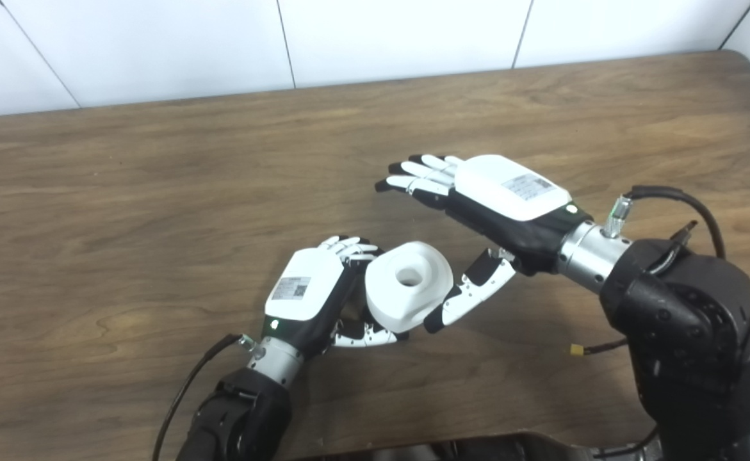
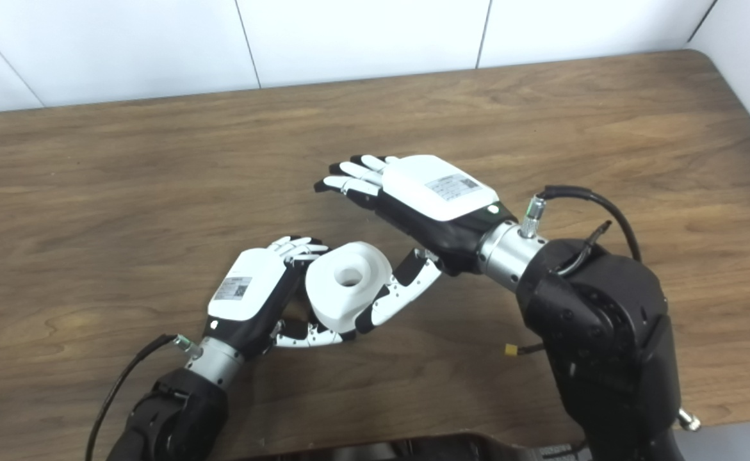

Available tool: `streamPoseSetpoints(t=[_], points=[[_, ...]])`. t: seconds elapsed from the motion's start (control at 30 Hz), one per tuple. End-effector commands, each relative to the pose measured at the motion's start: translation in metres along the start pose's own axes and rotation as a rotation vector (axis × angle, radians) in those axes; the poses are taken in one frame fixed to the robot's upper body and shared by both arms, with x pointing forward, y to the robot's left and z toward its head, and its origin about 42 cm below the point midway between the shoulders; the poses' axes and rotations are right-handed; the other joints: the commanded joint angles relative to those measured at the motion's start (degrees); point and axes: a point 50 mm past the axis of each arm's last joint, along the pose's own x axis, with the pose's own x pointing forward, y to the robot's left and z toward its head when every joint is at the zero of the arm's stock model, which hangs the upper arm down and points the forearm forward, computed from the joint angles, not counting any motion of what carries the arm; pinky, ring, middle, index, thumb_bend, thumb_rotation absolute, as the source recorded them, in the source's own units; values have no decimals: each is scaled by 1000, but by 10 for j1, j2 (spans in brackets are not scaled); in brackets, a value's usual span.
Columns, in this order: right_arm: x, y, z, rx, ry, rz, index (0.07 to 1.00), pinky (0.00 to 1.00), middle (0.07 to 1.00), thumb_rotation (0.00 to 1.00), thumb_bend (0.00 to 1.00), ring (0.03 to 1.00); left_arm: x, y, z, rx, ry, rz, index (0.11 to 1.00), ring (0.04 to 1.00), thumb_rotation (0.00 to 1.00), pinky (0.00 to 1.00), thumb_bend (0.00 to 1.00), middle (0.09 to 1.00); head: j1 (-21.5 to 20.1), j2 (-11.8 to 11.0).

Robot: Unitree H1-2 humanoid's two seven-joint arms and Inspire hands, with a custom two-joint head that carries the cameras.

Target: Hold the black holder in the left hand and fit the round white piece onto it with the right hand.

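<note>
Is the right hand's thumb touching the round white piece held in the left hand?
Cannot tell. In both views the thumb tip overlaps the white piece's lower edge, showing no clear gap or contact.

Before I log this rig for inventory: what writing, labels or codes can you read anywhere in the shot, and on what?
No text is legible.
Left hand: sticker on its white back, with what looks like a square code; print too small to read.
Right hand: grey sticker on its white back; blurred, unreadable.
Round white piece: no markings visible.
Table: none.
</note>
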Motion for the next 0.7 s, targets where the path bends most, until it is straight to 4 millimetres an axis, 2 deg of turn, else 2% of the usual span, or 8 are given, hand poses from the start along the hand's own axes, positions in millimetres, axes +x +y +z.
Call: streamPoseSetpoints(t=[0.0,0.03,0.07,0.1,0.17,0.3,0.67], points=[[-1,-12,2,-31,-15,-52,927,1000,972,427,1000,1000,1,2,2,23,8,-28,496,852,88,890,517,794,0,1],[-1,-12,2,-32,-13,-54,925,1000,970,428,1000,1000,1,2,3,28,11,-34,497,853,89,892,517,796,0,1],[-1,-12,2,-32,-12,-55,925,1000,966,430,1000,1000,1,3,3,32,12,-37,587,857,232,890,723,803,0,1],[-1,-12,1,-31,-10,-56,925,1000,965,431,1000,1000,1,3,3,36,14,-40,617,858,281,889,793,806,0,1],[-1,-13,0,-33,-7,-62,926,1000,959,434,1000,1000,1,3,4,42,17,-47,683,867,337,890,867,818,0,2],[-1,-13,-2,-36,-8,-69,933,1000,957,448,1000,1000,1,3,5,48,23,-54,772,867,372,887,918,832,0,2],[2,-18,-3,-34,-12,-73,946,1000,965,457,1000,1000,1,3,6,64,37,-58,897,871,409,881,957,868,4,4]])
